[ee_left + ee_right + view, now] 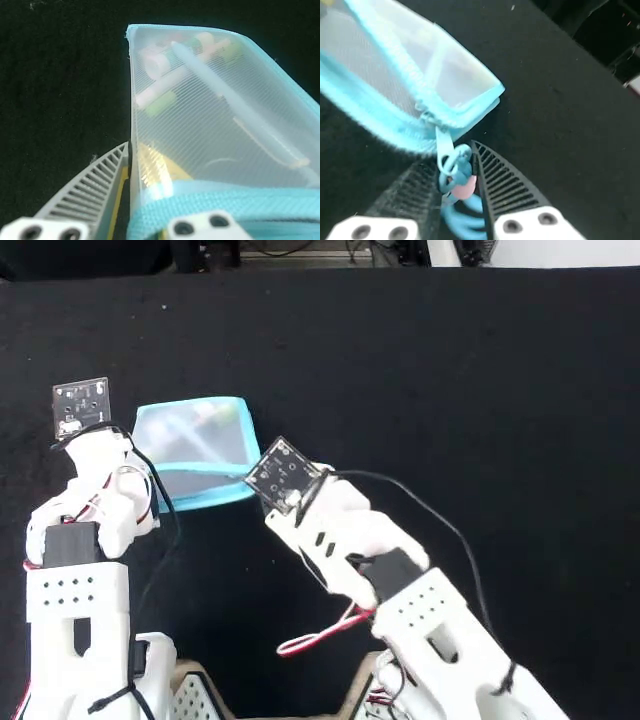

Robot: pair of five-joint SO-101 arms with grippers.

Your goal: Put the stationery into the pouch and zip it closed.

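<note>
Left gripper (131,176) clamps pouch (215,125) edge, apparently; right gripper (455,187) pinches zipper pull (449,162), jaws nearly closed.

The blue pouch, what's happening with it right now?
Two robot arms at a black table are handling the pouch. The left gripper is clamped on one end of it, and the right gripper pinches the zipper pull. The stationery is already inside, visible through the mesh. The slider sits close to a corner of the pouch; whether the zip is fully shut is hard to tell.
</note>
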